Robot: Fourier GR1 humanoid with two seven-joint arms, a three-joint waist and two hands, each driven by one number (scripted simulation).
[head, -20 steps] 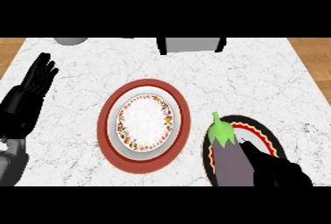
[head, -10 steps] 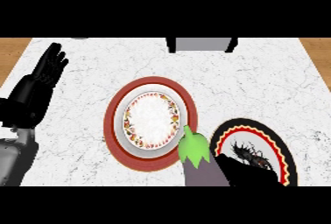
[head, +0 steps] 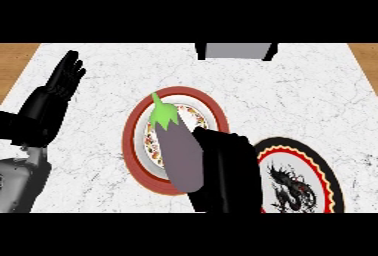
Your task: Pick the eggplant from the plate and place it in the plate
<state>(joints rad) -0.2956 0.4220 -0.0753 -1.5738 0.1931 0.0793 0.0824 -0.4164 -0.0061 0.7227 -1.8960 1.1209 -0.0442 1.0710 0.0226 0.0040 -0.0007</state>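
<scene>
— So the purple eggplant (head: 181,155) with its green cap has left the black dragon-patterned plate (head: 330,172)?

— Yes, it now hangs over the red-rimmed floral plate (head: 139,125). The carry is still going on; lowering and letting go remain.

— And the fingers?

— The right hand (head: 225,172) grasps the eggplant's right flank, fingers curled round it. The left hand (head: 55,95) rests open over the white marble table (head: 295,100).

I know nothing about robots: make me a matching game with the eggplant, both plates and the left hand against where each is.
1 eggplant
2 red-rimmed plate
3 black plate
4 left hand

a at the left, open, fingers up
b beneath the eggplant
c held by the right hand
d at the right, dragon pattern

Pairs: 1-c, 2-b, 3-d, 4-a
</scene>
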